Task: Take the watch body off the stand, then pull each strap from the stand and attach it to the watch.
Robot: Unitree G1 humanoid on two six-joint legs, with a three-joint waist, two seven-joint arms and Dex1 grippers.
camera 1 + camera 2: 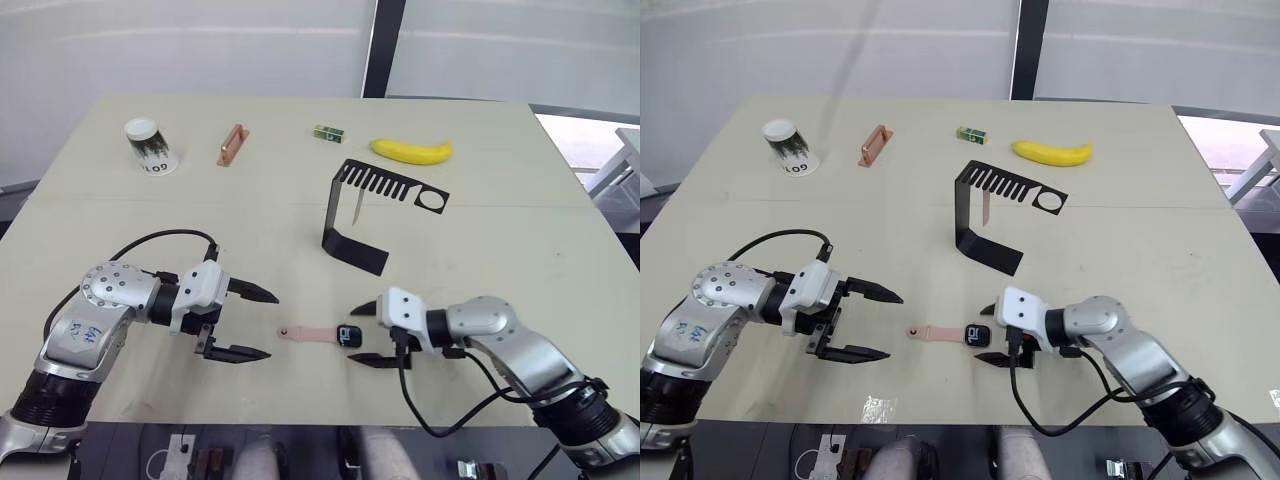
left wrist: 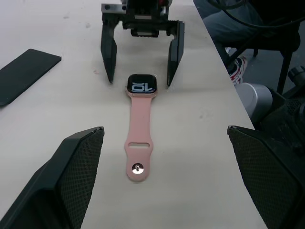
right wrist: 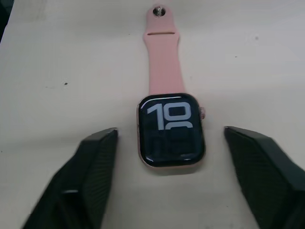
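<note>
"10" on watch body [image 3: 171,131]

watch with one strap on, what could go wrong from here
The right hand is open astride the watch body, not holding it, so a nudge could slide it toward the nearby table edge. The second strap hangs from the stand; pulling might tip the stand.

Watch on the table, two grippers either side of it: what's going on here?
The watch body lies flat on the table, off the stand, with one pink strap already attached and stretched toward the left gripper. The right gripper has its jaws open around the watch body without touching it; the left gripper's jaws are open too, holding nothing. The second strap hangs from the stand's slotted arm, not yet fitted.
</note>
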